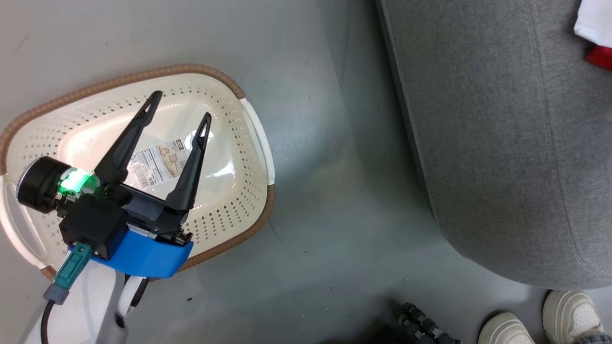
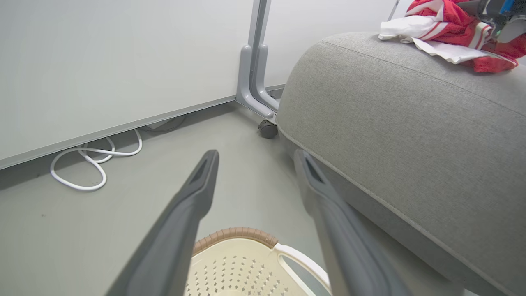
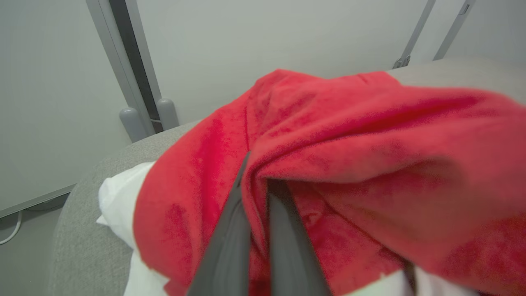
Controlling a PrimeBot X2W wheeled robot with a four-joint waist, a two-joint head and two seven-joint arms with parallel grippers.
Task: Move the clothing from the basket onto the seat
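Head view: the left gripper hangs over the basket with its two dark fingers spread wide and aimed toward 1 o'clock. Nothing lies inside the basket except the label sticker. The seat takes up the right side, and a corner of the clothing, white over red, rests on it at the far 2 o'clock edge, well apart from this gripper. A pair of pale shoes stands at 5 o'clock.

Left wrist view: the left gripper has empty, parted fingers, with the basket rim just below at 6 o'clock. The seat rises at 3 o'clock. The clothing lies heaped on top of it at 1 o'clock, and its long axis seems to run from 9 to 3. A white cable loops on the floor at 9 o'clock.

Right wrist view: the right gripper has its fingers pressed together, pinching a fold of the red clothing, which bulges from 12 to 4 o'clock around them. A white panel of the fabric and the seat show at 8 o'clock.

Judged from this, the right arm is the one at the clothing, over the seat. The coming move likely turns on opening there, while the left arm has nothing to fetch.
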